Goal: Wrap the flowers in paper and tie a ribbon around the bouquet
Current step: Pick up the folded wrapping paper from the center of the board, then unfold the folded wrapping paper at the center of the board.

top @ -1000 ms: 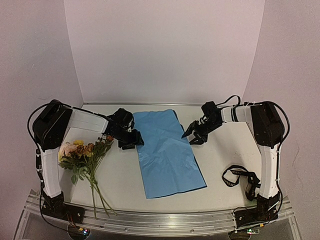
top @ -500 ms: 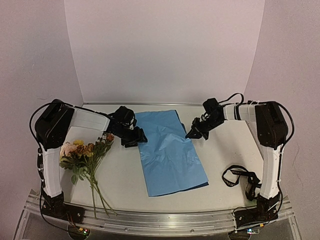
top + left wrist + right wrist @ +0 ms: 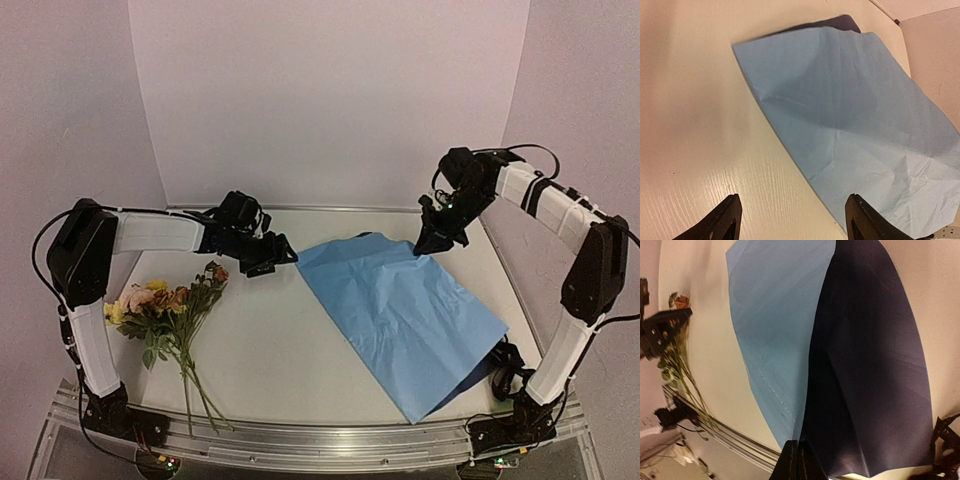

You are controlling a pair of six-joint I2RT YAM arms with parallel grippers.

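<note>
Matt, creased thin light-blue rectangular paper sheet (image 3: 405,320); fine wood grain and faint sheen on cream painted table (image 3: 695,150); dull silvery metal rail (image 3: 320,437) along near edge.

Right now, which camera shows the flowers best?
Top external: the whole bunch of flowers shows, blooms to stem ends. The right wrist view catches only a bloom and some stems at its left edge; the left wrist view shows none.

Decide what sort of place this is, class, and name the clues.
Probably a robot lab bench, not a florist's shop: a left arm and right arm bolted to a metal rail, a white table boxed in by plain walls, flowers and blue paper laid out.
</note>
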